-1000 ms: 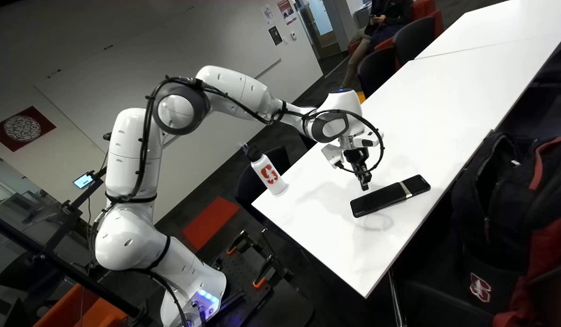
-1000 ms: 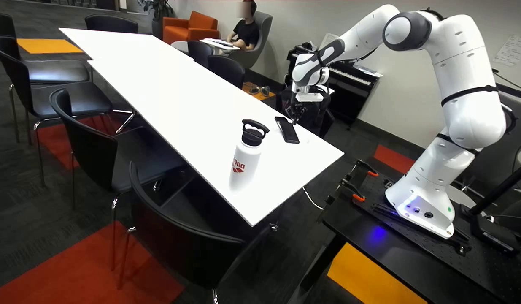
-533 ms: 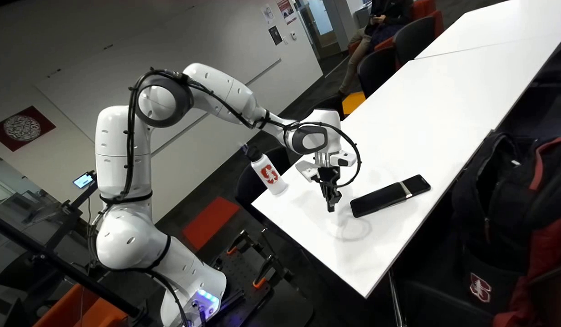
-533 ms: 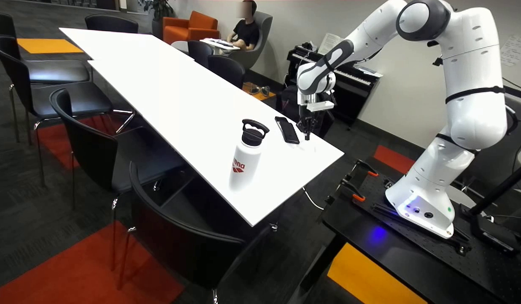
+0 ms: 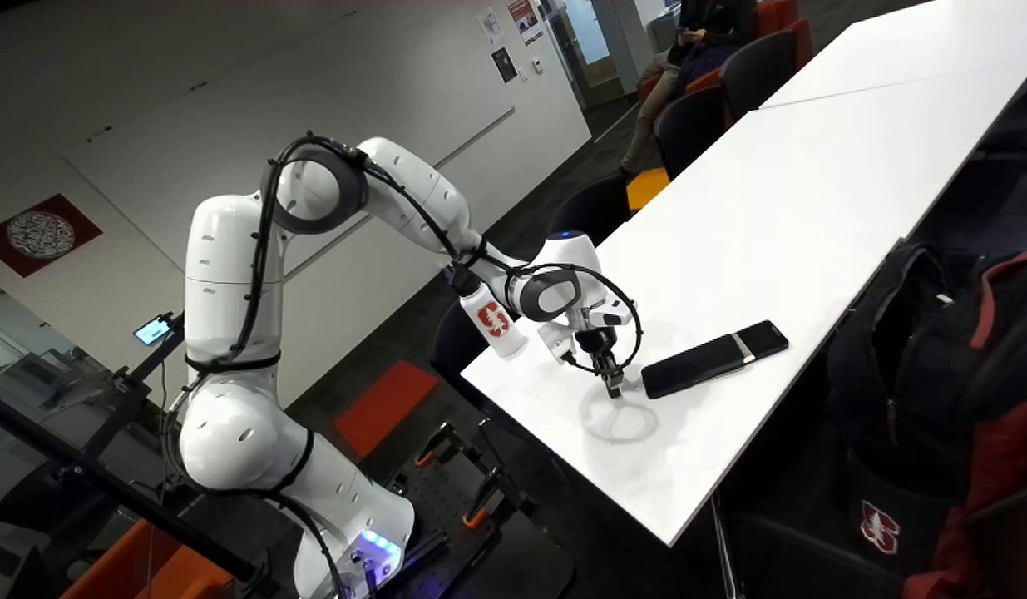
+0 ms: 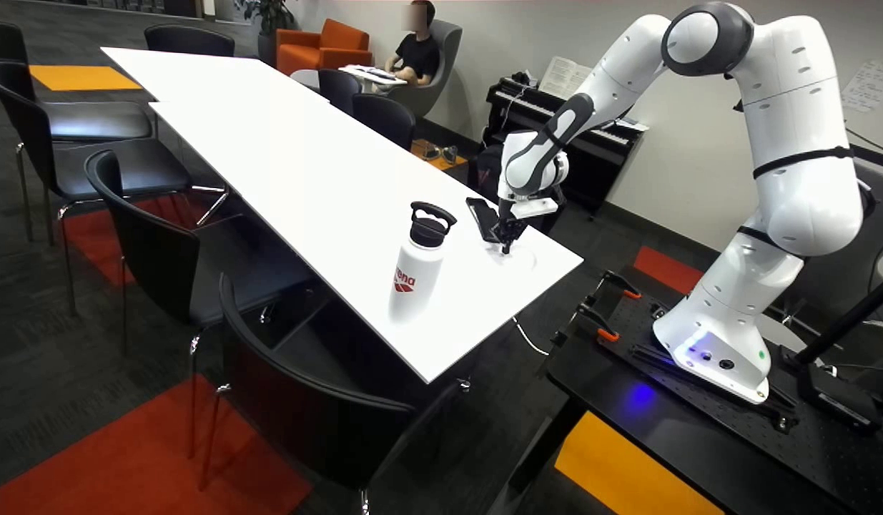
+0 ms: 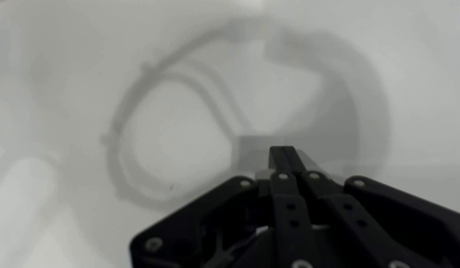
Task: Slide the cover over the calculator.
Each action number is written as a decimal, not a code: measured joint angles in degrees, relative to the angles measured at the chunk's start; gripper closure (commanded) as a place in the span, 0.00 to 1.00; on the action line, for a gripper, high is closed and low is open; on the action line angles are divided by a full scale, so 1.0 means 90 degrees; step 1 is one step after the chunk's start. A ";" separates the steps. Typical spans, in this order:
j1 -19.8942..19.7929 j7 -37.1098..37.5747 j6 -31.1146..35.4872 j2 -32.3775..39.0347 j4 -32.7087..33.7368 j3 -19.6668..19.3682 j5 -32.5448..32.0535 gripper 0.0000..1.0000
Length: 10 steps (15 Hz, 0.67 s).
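Note:
The calculator (image 5: 765,336) lies flat on the white table with a light grey strip across it. The long black panel on its left part in this exterior view appears to be the cover (image 5: 692,366). In an exterior view the black device (image 6: 482,214) is partly hidden at its near end by the gripper. My gripper (image 5: 615,392) points down, low over the table, just off the cover's short end and apart from it. It also shows in an exterior view (image 6: 506,249). In the wrist view the fingertips (image 7: 284,149) are together with nothing between them; calculator and cover are out of that view.
A white bottle (image 5: 494,320) with a black lid stands on the table (image 5: 812,208), and shows nearer in an exterior view (image 6: 416,275). A backpack (image 5: 904,358) sits beside the table's long edge. Chairs (image 6: 148,229) line the table.
My gripper has moved from beside the middle of the device to off the cover's short end, and lower. In the last half second it shifted slightly closer. The calculator and cover have not moved.

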 measured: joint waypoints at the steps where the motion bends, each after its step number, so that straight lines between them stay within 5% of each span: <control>1: 0.0000 0.0065 0.0213 0.0022 -0.0045 -0.0011 0.0024 1.00; 10: -0.0054 0.0232 0.0827 0.0119 -0.0051 -0.0291 0.0392 1.00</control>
